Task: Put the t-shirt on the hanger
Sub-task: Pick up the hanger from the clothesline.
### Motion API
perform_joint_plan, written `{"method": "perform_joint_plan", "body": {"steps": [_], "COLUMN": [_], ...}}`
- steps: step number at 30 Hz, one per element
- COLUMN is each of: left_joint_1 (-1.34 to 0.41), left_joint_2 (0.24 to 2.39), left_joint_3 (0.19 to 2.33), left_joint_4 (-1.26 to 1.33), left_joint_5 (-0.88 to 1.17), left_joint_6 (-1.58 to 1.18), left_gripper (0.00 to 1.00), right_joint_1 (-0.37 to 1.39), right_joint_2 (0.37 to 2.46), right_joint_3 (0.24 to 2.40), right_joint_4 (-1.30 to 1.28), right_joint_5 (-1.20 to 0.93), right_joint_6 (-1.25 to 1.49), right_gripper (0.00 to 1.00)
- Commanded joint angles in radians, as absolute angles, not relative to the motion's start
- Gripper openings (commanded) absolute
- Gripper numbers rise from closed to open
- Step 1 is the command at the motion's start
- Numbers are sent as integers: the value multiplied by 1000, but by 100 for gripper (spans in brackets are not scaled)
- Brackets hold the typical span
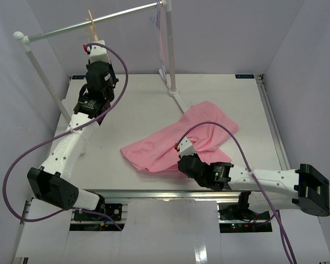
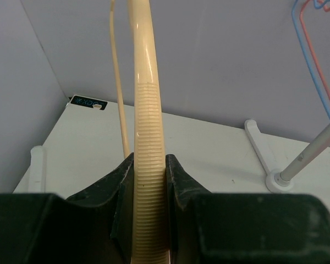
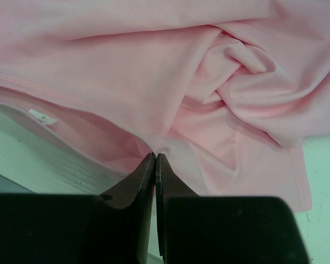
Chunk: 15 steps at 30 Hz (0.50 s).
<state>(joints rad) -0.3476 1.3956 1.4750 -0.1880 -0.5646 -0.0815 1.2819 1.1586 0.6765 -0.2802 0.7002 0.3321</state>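
The pale tan wooden hanger point(image 1: 89, 23) hangs on the rail at the back left. My left gripper point(image 1: 93, 43) is raised there and shut on one of its ribbed flat arms point(image 2: 146, 110), which stands upright between the jaws of the left gripper point(image 2: 148, 165). The light pink t-shirt point(image 1: 176, 143) lies crumpled on the table, right of centre. My right gripper point(image 1: 181, 158) is low at the shirt's near edge. In the right wrist view it point(image 3: 155, 157) is shut on a pinch of the pink t-shirt point(image 3: 209, 82).
A metal rail point(image 1: 121, 14) spans two white posts, one at the left point(image 1: 41, 77) and one at the back centre point(image 1: 169, 55) with a foot point(image 1: 179, 99) beside the shirt. Thin pink and blue hangers point(image 1: 157, 22) hang at its right end, also seen from the left wrist point(image 2: 319, 66). Purple walls enclose the table.
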Motion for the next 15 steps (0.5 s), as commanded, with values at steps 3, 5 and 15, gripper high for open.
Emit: {"method": "perform_joint_plan", "body": {"steps": [3,5,15], "left_joint_1": [-331,-330,-330], "left_joint_2": [1307,1285,1241], "left_joint_3": [1434,1429,1428], "left_joint_4": [-146,-142,-85], "left_joint_5": [-473,-450,-288], "left_joint_6": [-94,-99,-24], "left_gripper": [0,0,0], "right_joint_1": [1275,1275,1276], "right_joint_2": [1163,1164,1150], "right_joint_3": [689,690,689], "right_joint_4": [-247,-247,-247], "right_joint_5": [719,718,715], "right_joint_6": [324,325,321], "right_gripper": [8,8,8]}}
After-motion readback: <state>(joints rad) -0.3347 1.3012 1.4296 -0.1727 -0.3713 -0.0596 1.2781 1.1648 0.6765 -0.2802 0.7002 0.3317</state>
